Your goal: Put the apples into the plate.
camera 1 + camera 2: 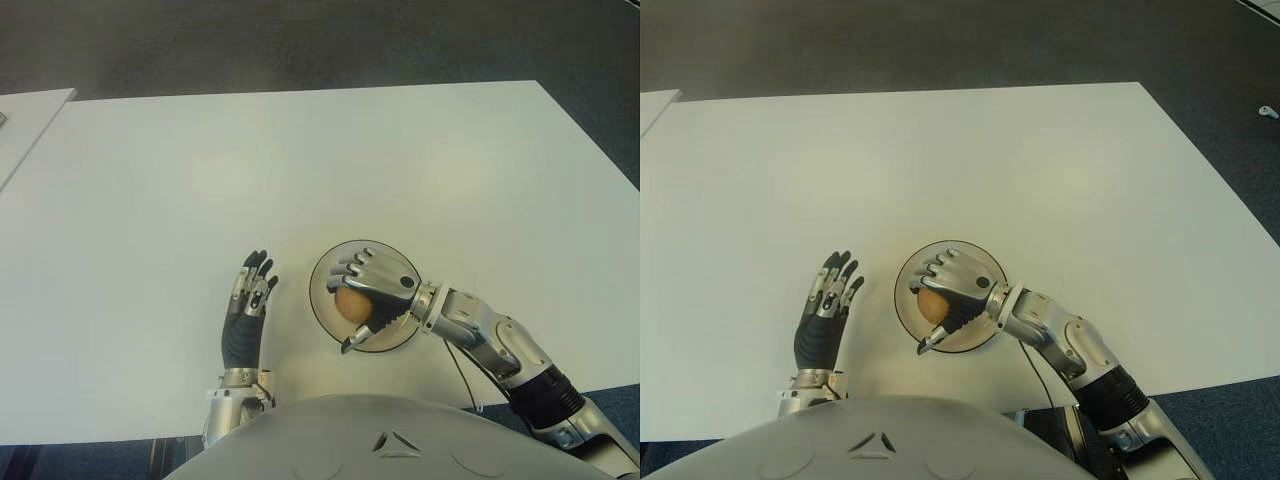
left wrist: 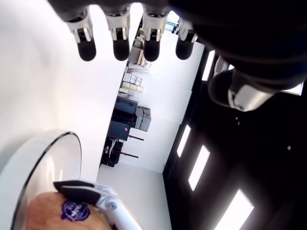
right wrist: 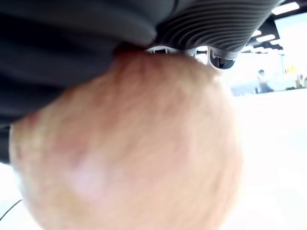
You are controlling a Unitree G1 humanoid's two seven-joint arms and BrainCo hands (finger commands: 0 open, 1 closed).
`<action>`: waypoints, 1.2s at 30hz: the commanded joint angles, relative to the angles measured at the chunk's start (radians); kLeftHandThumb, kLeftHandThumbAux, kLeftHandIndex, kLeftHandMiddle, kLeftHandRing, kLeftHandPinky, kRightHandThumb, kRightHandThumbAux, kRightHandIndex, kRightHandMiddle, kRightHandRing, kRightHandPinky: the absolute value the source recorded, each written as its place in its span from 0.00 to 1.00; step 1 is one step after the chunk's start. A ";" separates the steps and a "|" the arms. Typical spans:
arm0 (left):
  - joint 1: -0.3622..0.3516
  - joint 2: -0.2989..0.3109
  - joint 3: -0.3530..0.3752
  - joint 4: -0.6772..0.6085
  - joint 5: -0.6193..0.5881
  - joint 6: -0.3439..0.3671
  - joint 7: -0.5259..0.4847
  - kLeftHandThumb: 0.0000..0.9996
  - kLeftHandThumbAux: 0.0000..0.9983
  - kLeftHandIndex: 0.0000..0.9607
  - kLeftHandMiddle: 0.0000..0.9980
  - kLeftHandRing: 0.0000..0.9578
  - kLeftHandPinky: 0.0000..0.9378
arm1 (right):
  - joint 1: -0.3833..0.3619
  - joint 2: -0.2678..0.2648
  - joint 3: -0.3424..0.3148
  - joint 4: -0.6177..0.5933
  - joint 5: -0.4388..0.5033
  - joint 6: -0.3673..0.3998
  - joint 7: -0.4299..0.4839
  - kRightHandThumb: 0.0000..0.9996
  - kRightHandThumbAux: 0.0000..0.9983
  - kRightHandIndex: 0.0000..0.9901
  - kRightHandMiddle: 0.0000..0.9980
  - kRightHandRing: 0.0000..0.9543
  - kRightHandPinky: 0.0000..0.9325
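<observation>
Metal fingers of the right hand (image 1: 372,285) curl around a reddish-yellow apple (image 1: 351,303), holding it over the middle of the plate (image 1: 322,292) in the lower centre of the eye views. Whether the apple touches the plate is unclear. Just left of the plate, the left hand (image 1: 247,310) shows with fingers extended, holding nothing. On the white table (image 1: 300,160) no other apple appears, so letting go seems the only step left.

no readable text, sticker print illegible
</observation>
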State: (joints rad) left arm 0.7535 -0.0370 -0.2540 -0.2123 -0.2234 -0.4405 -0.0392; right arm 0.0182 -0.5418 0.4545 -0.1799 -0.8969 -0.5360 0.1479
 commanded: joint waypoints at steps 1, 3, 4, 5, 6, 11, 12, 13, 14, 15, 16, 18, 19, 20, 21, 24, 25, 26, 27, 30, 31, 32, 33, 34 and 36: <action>-0.005 -0.029 -0.013 0.015 -0.005 0.001 -0.008 0.05 0.38 0.00 0.00 0.00 0.01 | -0.016 -0.003 -0.003 0.004 0.021 0.001 0.020 0.04 0.26 0.00 0.00 0.00 0.00; -0.005 -0.032 -0.012 0.016 -0.003 -0.001 -0.004 0.05 0.38 0.00 0.00 0.00 0.01 | -0.017 -0.005 -0.004 0.005 0.020 0.000 0.024 0.04 0.26 0.00 0.00 0.00 0.00; -0.005 -0.033 -0.012 0.018 -0.001 -0.005 -0.003 0.05 0.38 0.00 0.00 0.00 0.00 | -0.020 -0.007 -0.003 0.006 0.019 -0.001 0.027 0.04 0.26 0.00 0.00 0.00 0.00; -0.005 -0.034 -0.012 0.019 0.000 -0.007 -0.003 0.05 0.38 0.00 0.00 0.00 0.01 | -0.021 -0.007 -0.003 0.006 0.019 -0.001 0.028 0.04 0.26 0.00 0.00 0.00 0.00; -0.006 -0.035 -0.011 0.020 0.001 -0.009 -0.002 0.05 0.38 0.00 0.00 0.00 0.01 | -0.022 -0.008 -0.003 0.007 0.018 -0.002 0.030 0.04 0.26 0.00 0.00 0.00 0.00; -0.001 -0.016 -0.011 0.009 0.021 0.009 -0.003 0.04 0.37 0.00 0.00 0.00 0.02 | -0.022 -0.009 -0.004 0.001 0.026 0.001 0.043 0.03 0.27 0.00 0.00 0.00 0.00; -0.001 -0.014 -0.011 0.008 0.022 0.011 -0.004 0.04 0.37 0.00 0.00 0.00 0.02 | -0.022 -0.009 -0.004 0.000 0.029 0.003 0.047 0.03 0.27 0.00 0.00 0.00 0.00; 0.000 -0.014 -0.011 0.008 0.021 0.011 -0.005 0.04 0.37 0.00 0.00 0.00 0.02 | -0.021 -0.009 -0.004 0.000 0.031 0.004 0.049 0.03 0.27 0.00 0.00 0.00 0.00; -0.001 -0.014 -0.010 0.009 0.021 0.010 -0.006 0.04 0.37 0.00 0.00 0.00 0.02 | -0.022 -0.009 -0.005 0.000 0.035 0.005 0.052 0.03 0.27 0.00 0.00 0.00 0.00; 0.000 -0.013 -0.010 0.009 0.020 0.010 -0.008 0.03 0.38 0.00 0.00 0.00 0.02 | -0.021 -0.009 -0.005 -0.001 0.037 0.007 0.054 0.03 0.27 0.00 0.00 0.00 0.00; 0.000 -0.013 -0.010 0.009 0.020 0.009 -0.008 0.03 0.38 0.00 0.00 0.00 0.02 | -0.021 -0.009 -0.005 -0.002 0.038 0.007 0.056 0.02 0.27 0.00 0.00 0.00 0.00; -0.002 -0.012 -0.009 0.011 0.017 0.008 -0.012 0.03 0.38 0.00 0.00 0.00 0.02 | -0.023 -0.008 -0.007 0.000 0.041 0.010 0.059 0.02 0.27 0.00 0.00 0.00 0.00; -0.002 -0.011 -0.009 0.010 0.016 0.007 -0.013 0.03 0.39 0.00 0.00 0.00 0.02 | -0.023 -0.008 -0.008 -0.001 0.042 0.011 0.060 0.02 0.27 0.00 0.00 0.00 0.00; -0.001 -0.009 -0.009 0.009 0.014 0.010 -0.014 0.03 0.39 0.00 0.00 0.00 0.02 | -0.024 -0.008 -0.010 -0.002 0.044 0.010 0.060 0.02 0.27 0.00 0.00 0.00 0.00; -0.001 -0.008 -0.009 0.007 0.013 0.012 -0.015 0.04 0.39 0.00 0.00 0.00 0.02 | -0.024 -0.008 -0.011 -0.002 0.046 0.009 0.060 0.02 0.27 0.00 0.00 0.00 0.00; 0.000 -0.005 -0.005 0.007 0.007 0.018 -0.018 0.04 0.39 0.00 0.00 0.00 0.03 | -0.022 -0.008 -0.016 -0.010 0.058 0.011 0.064 0.02 0.28 0.00 0.00 0.00 0.00; 0.000 -0.004 -0.005 0.007 0.008 0.019 -0.019 0.05 0.39 0.00 0.00 0.00 0.03 | -0.021 -0.008 -0.017 -0.012 0.061 0.011 0.065 0.02 0.28 0.00 0.00 0.00 0.00; 0.000 -0.004 -0.003 0.008 0.012 0.019 -0.018 0.05 0.39 0.00 0.00 0.00 0.03 | -0.022 -0.008 -0.019 -0.013 0.062 0.011 0.065 0.02 0.28 0.00 0.00 0.00 0.00; 0.000 -0.003 -0.002 0.009 0.015 0.020 -0.018 0.05 0.39 0.00 0.00 0.00 0.03 | -0.022 -0.008 -0.020 -0.014 0.062 0.011 0.065 0.02 0.28 0.00 0.00 0.00 0.00; 0.000 -0.002 0.001 0.010 0.026 0.021 -0.013 0.05 0.39 0.00 0.00 0.00 0.02 | -0.023 -0.007 -0.024 -0.017 0.060 0.012 0.061 0.02 0.28 0.00 0.00 0.00 0.00; 0.000 -0.001 0.002 0.010 0.032 0.021 -0.011 0.05 0.39 0.00 0.00 0.00 0.02 | -0.023 -0.007 -0.025 -0.017 0.058 0.012 0.060 0.02 0.28 0.00 0.00 0.00 0.00; 0.000 -0.001 0.003 0.011 0.037 0.022 -0.008 0.05 0.39 0.00 0.00 0.00 0.02 | -0.024 -0.007 -0.026 -0.018 0.057 0.012 0.058 0.02 0.28 0.00 0.00 0.00 0.00; 0.002 -0.001 0.003 0.010 0.042 0.021 -0.007 0.05 0.39 0.00 0.00 0.00 0.03 | -0.023 -0.007 -0.028 -0.020 0.056 0.012 0.057 0.03 0.28 0.00 0.00 0.00 0.00; 0.003 -0.002 0.004 0.011 0.043 0.020 -0.007 0.05 0.39 0.00 0.00 0.00 0.03 | -0.023 -0.007 -0.030 -0.021 0.056 0.011 0.056 0.03 0.28 0.00 0.00 0.00 0.00; 0.003 -0.004 0.004 0.012 0.044 0.020 -0.008 0.05 0.39 0.00 0.00 0.00 0.03 | -0.022 -0.006 -0.033 -0.022 0.057 0.011 0.056 0.03 0.29 0.00 0.00 0.00 0.00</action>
State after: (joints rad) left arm 0.7532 -0.0371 -0.2513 -0.2045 -0.1931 -0.4354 -0.0457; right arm -0.0016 -0.5453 0.4296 -0.1993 -0.8503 -0.5338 0.1987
